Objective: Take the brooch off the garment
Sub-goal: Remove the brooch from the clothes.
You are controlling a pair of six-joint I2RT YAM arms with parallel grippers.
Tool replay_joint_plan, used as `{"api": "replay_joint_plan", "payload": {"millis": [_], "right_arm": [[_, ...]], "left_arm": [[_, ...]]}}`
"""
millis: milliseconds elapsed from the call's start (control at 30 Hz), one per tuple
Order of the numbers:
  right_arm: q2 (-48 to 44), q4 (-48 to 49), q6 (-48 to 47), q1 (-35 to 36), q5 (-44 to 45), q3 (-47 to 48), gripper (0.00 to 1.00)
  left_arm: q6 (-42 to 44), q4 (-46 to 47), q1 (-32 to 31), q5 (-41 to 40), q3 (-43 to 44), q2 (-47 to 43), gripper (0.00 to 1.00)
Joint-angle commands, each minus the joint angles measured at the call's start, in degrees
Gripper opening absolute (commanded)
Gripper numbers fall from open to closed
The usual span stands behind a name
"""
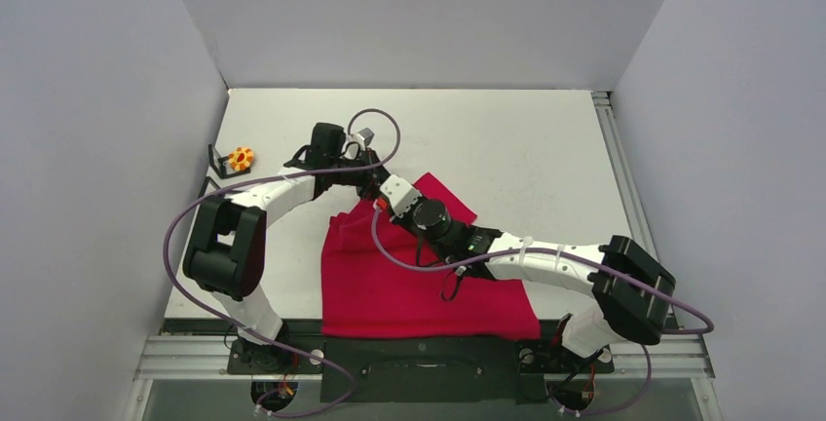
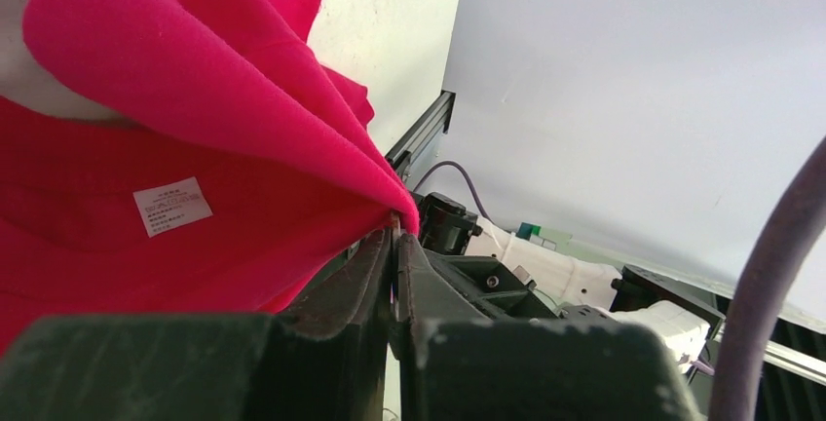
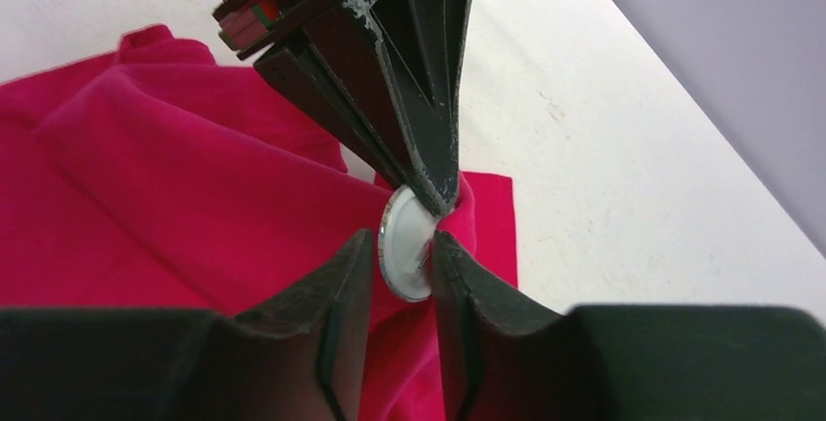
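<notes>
The red T-shirt (image 1: 409, 285) lies crumpled on the white table, its white label (image 2: 171, 206) showing in the left wrist view. My left gripper (image 1: 368, 179) is shut on a raised fold of the shirt (image 2: 195, 80) near its far edge; its closed tips (image 2: 397, 231) pinch the cloth. A round silver brooch (image 3: 397, 236) sits on that fold, seen nearly edge-on from the back. My right gripper (image 3: 401, 243) has one finger on each side of the brooch and is slightly open, just below the left fingers (image 3: 429, 148). In the top view the right gripper (image 1: 387, 199) meets the left one.
A small orange and yellow object (image 1: 241, 158) lies beside a black piece (image 1: 216, 161) at the table's left edge. A metal rail (image 1: 614, 168) runs along the right edge. Grey walls enclose the table on three sides.
</notes>
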Motion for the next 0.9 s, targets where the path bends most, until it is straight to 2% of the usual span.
{"api": "replay_joint_plan", "payload": {"millis": [0,133,200,300,433,567,667,767,867], "right_arm": [[-3.13,1.84,2.43,-0.71,-5.48,0.40,0.36],[-6.22,-2.62,6.59,-4.97,-17.06,0.34,0.61],[-7.44,-6.86,9.64,-8.73,-25.27,1.84,0.67],[-7.93,-15.61,12.71,-15.71,-40.34,5.94,0.69],[-5.79,-23.90,16.07,-22.52,-52.81,10.19,0.69],[-3.34,-21.30,21.39,-27.44,-61.58,10.79,0.67],[-1.26,-18.80,23.33,-28.19,-66.14,11.99,0.67],[1.15,-16.40,24.55,-27.83,-68.31,13.21,0.67],[3.51,-12.58,27.14,-27.73,-68.09,14.51,0.67]], "left_arm": [[0.01,3.57,1.38,2.58,-0.74,-0.28,0.00],[4.09,1.05,2.27,1.54,-1.14,-0.66,0.00],[8.39,-1.69,2.32,0.92,-0.68,-1.30,0.00],[15.68,-3.60,2.59,-0.09,-1.23,-2.99,0.00],[22.46,4.42,3.06,1.69,-5.52,-6.73,0.00],[33.39,4.60,2.94,2.76,-5.54,-8.23,0.00],[40.84,3.09,2.94,3.87,-4.96,-9.01,0.00],[47.90,3.62,2.94,5.13,-5.88,-11.41,0.00],[52.54,8.41,2.90,3.55,-9.33,-15.25,0.00]]}}
